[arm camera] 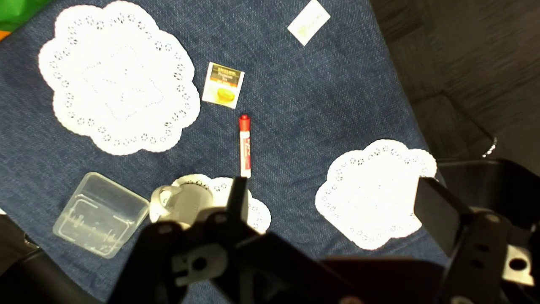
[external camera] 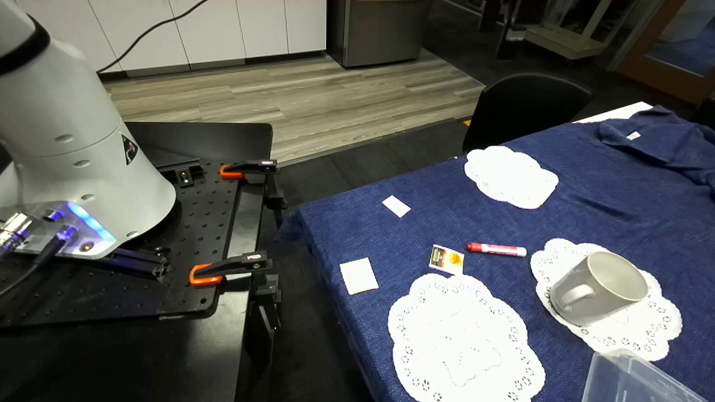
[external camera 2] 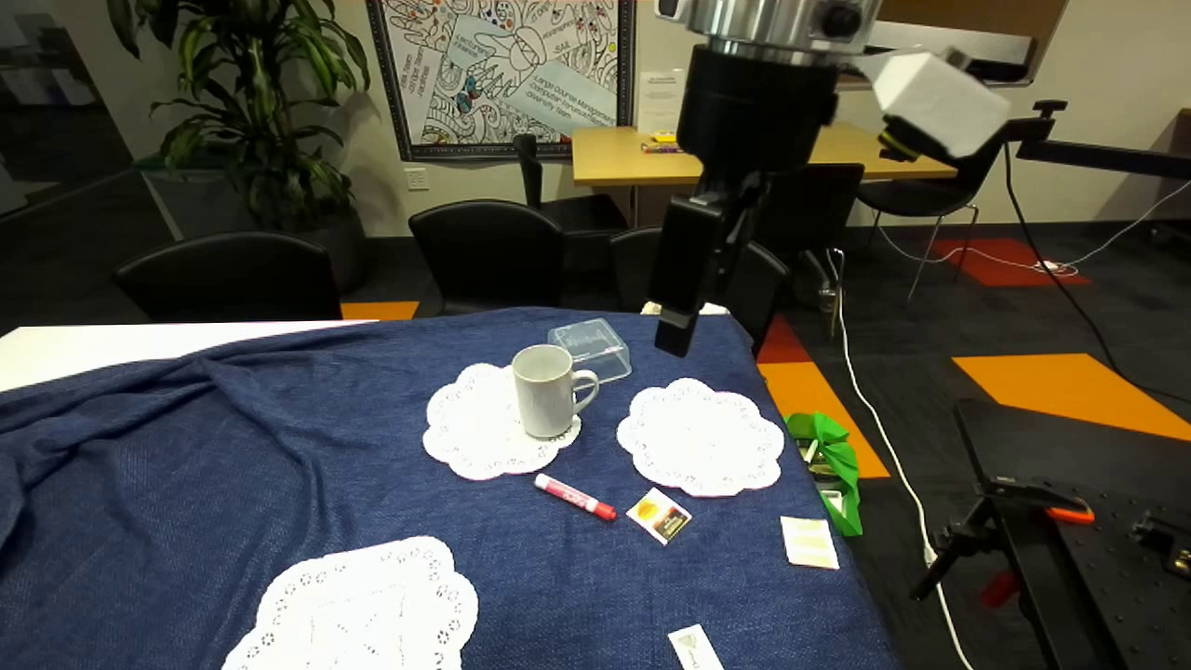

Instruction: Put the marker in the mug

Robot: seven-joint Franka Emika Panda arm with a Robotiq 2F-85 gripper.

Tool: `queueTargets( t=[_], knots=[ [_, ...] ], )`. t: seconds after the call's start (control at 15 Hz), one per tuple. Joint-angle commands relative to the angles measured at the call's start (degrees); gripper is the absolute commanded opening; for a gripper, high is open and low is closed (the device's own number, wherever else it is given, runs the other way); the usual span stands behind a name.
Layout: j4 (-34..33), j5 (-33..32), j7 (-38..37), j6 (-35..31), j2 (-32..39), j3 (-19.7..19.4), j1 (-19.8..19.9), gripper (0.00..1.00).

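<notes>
Wrist view shows the gripper (arm camera: 331,202) with its jaws wide apart, raised above the surface (arm camera: 278,97), which is covered in dark blue cloth. The marker (arm camera: 245,147), red-capped with a white end, lies flat on that cloth, in from every visible edge, between a tea packet (arm camera: 223,85) and the doily (arm camera: 260,214) under the mug (arm camera: 190,203). Its red cap points toward the packet; its white end is near the doily's scalloped rim. In both exterior views the mug stands upright toward one side of its doily, and in an exterior view its handle (external camera 2: 593,391) is turned toward the right edge of the surface. A clear plastic container (external camera 2: 595,349) sits just beside the mug, near the far edge there; whether the two touch I cannot tell. Another doily (external camera 2: 702,437) and a pale square card (external camera 2: 809,542) both lie near that right edge, and past it a green bag (external camera 2: 840,475) is down on the floor. In an exterior view a small white card (external camera: 396,206) lies between the tea packet and the back edge, while a further doily (external camera: 511,177) lies along that edge.
</notes>
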State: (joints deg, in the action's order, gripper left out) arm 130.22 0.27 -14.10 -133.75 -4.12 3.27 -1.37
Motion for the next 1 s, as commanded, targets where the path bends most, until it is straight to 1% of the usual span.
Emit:
queueTargets(
  t=[0.0,0.33,0.53,0.73,0.93],
  knots=[
    [-2.77,-0.23,0.01,-5.11,5.92,-1.22,0.71,1.00],
    [-4.96,-1.09,-0.47,-11.63,14.22,-3.26,0.94,1.00],
    [-6.68,-2.83,-3.34,-14.60,19.11,-5.46,0.49,1.00],
    [-8.38,-3.90,-5.63,-16.60,23.83,-7.75,-0.05,1.00],
    [-10.07,-3.44,-6.84,-17.97,28.62,-9.51,-0.51,1.00]
  ],
)
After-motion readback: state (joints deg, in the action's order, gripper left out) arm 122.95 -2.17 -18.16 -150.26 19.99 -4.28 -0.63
